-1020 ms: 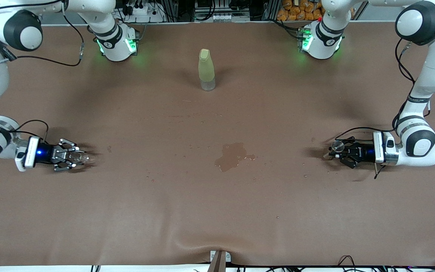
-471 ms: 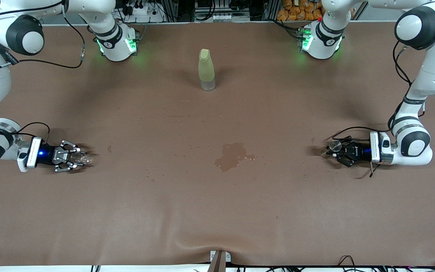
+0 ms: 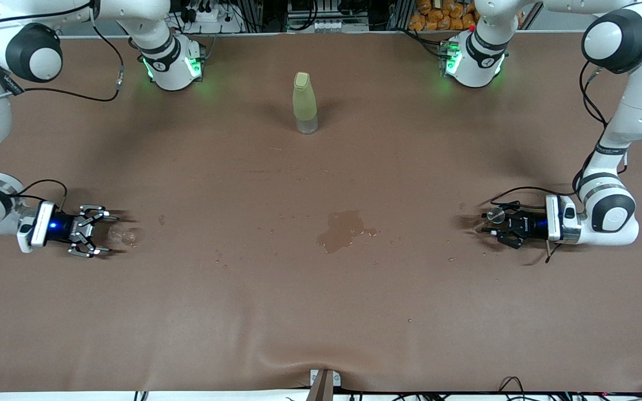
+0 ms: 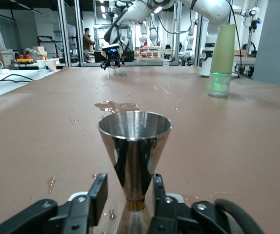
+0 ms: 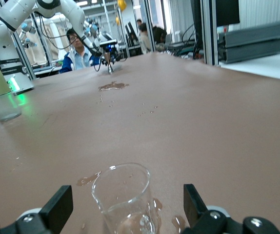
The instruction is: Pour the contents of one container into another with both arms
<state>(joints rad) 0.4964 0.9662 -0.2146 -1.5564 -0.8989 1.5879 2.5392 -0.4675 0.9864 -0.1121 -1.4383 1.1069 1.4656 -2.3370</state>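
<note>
Taking the puddle (image 3: 342,230) as landmark: toward the right arm's end, the right gripper (image 3: 91,238) stands spread, a clear glass cup (image 3: 122,235) upright just ahead of its fingers, untouched. Toward the left arm's end, the left gripper (image 3: 498,225) opens around a shiny steel cone cup (image 4: 134,153), upright. A frosted yellow-green bottle (image 3: 304,102) stands farther from the camera.

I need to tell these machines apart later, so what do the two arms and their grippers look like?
Both arms are glossy white with black joint caps and bands, black cables looped alongside. The left gripper and right gripper are black linkage fingers on white wrist blocks. The bases glow green.
</note>
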